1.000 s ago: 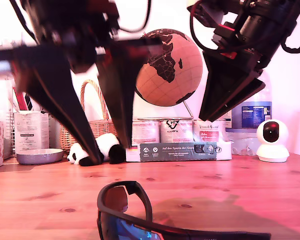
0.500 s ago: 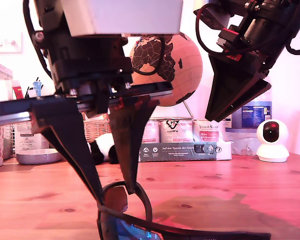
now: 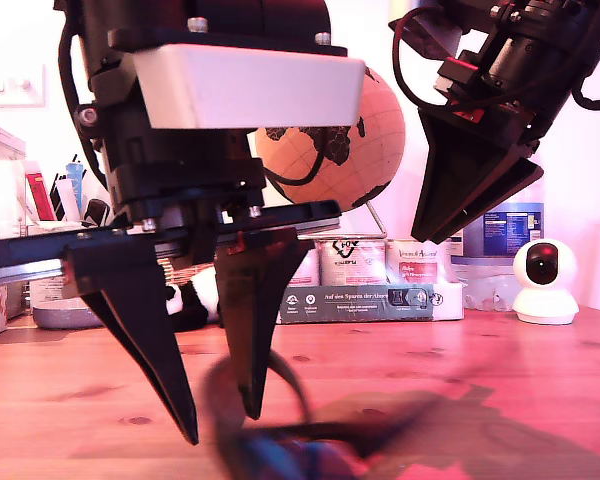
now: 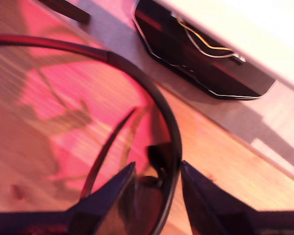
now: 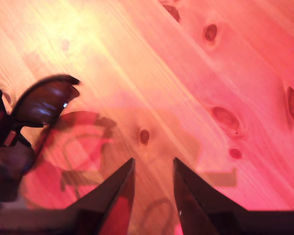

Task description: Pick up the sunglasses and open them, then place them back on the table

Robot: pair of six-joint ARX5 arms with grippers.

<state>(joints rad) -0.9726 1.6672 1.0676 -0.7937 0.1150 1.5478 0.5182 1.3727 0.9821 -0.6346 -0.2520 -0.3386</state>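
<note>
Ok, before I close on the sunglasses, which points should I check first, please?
1. Frame of the sunglasses between the fingers of my first claw: ok.
2. My first claw shut on the frame: not ok, the claw is open and a gap shows beside the frame.
3. Sunglasses lying steady: cannot tell, they are blurred in the exterior view.
4. My second claw free to help: ok, open, empty, above the bare table.
5. Arms of the sunglasses folded or open: cannot tell.

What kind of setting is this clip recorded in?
Probably a home room or hobby workspace, not a lab: a wooden table backed by a globe, a plush panda and a small home security camera.
</note>
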